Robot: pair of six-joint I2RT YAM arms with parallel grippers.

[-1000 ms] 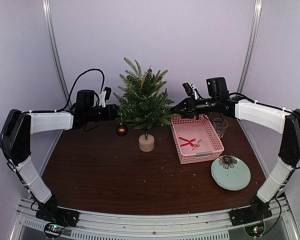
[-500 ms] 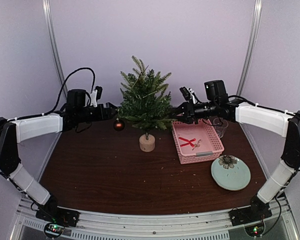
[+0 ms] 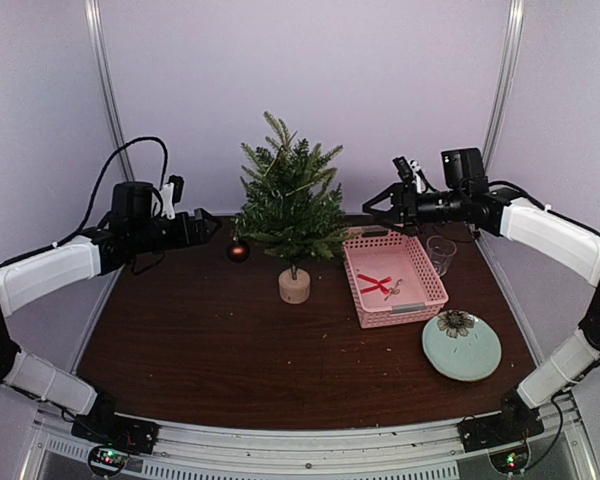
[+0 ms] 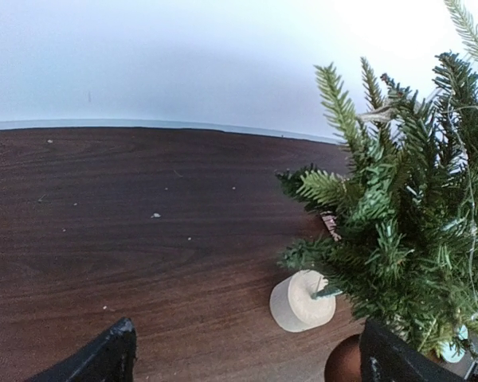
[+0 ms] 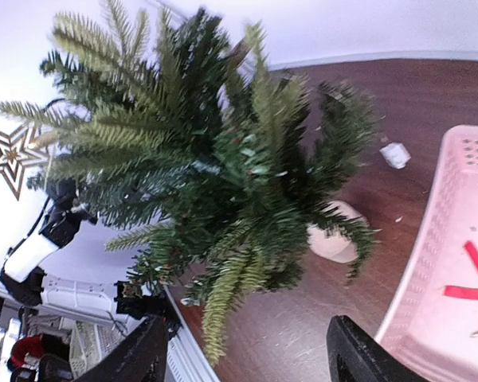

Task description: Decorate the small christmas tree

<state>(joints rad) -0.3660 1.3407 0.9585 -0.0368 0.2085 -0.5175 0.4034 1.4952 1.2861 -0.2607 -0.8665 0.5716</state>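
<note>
The small christmas tree (image 3: 290, 205) stands upright on its pale stump (image 3: 294, 286) at the back middle of the table. A dark red ball (image 3: 238, 250) hangs from its lower left branch. My left gripper (image 3: 208, 223) is open, just left of the ball and apart from it. In the left wrist view the tree (image 4: 398, 223), the stump (image 4: 301, 301) and the ball (image 4: 344, 362) lie ahead of the open gripper (image 4: 247, 362). Right of the tree, clear of its branches, my right gripper (image 3: 372, 207) is open and empty. It (image 5: 247, 358) faces the tree (image 5: 215, 159), and a gold wire star (image 5: 12, 155) shows in the background beyond it.
A pink basket (image 3: 358, 290) with a red ribbon (image 3: 375, 284) sits right of the tree. Right of the basket stands a clear glass (image 3: 441, 254). A pale green plate (image 3: 470, 362) with a flower ornament (image 3: 456, 322) lies at the front right.
Both grippers have opened and drawn back from the tree, the left one leftward, the right one rightward. The ball now hangs free on the branch.
</note>
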